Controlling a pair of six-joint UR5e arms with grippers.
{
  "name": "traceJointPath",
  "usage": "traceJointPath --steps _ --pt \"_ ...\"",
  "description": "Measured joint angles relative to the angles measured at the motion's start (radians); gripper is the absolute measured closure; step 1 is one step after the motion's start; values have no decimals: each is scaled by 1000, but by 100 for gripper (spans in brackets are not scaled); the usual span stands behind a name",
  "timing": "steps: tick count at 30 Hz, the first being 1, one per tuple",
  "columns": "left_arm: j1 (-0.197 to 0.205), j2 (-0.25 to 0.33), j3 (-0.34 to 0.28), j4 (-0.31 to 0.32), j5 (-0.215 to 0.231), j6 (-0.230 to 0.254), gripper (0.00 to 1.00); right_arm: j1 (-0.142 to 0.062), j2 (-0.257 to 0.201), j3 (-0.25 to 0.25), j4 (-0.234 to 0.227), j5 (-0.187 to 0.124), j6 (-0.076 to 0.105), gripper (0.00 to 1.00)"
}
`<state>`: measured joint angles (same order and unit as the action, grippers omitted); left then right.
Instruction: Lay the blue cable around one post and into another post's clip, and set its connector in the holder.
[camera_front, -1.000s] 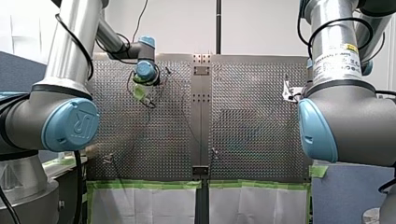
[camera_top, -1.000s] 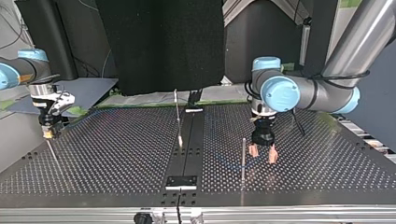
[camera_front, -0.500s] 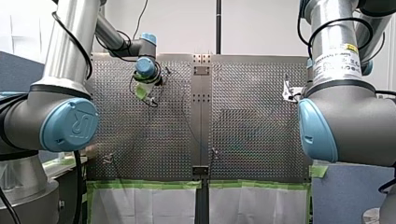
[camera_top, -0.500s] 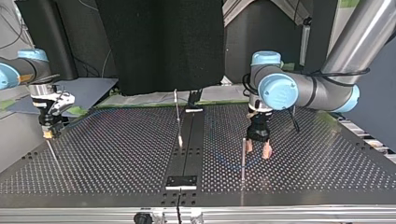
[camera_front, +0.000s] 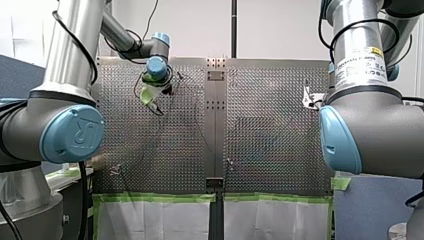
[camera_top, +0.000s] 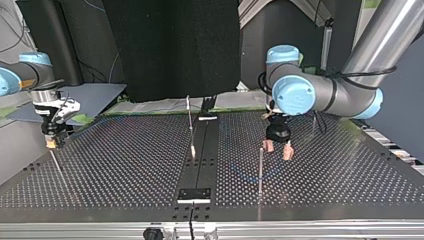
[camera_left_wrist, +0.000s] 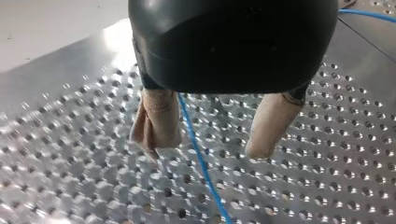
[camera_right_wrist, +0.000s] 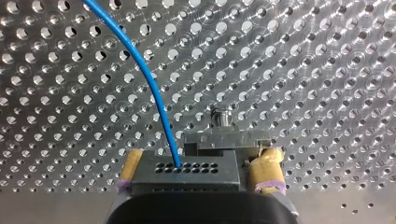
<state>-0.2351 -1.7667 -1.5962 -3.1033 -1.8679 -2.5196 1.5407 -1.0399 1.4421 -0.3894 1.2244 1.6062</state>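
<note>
Left claw (camera_left_wrist: 208, 148) wide, cable (camera_left_wrist: 211, 186) below fingers (camera_left_wrist: 159, 121), ungripped. Right claw (camera_right_wrist: 200, 159) clamps connector (camera_right_wrist: 187, 176); hold steady.

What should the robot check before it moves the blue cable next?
1. Left end effector open: ok.
2. Blue cable lies between its fingers: not ok, below them.
3. Left end effector gripping the cable: not ok, not yet closed.
4. Right end effector clamps the connector: ok.
5. Cable looped round the post: cannot tell.
</note>
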Motion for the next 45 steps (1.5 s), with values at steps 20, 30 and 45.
traceJointPath --steps 20,30,45 --pt "-43 124 -43 -95 -88 135 0 0 0 0 0 0 0 0" --pt "-63 210 -9 -144 -16 222 0 0 0 0 0 0 0 0" --pt "-75 270 62 -222 -15 352 0 0 0 0 0 0 0 0"
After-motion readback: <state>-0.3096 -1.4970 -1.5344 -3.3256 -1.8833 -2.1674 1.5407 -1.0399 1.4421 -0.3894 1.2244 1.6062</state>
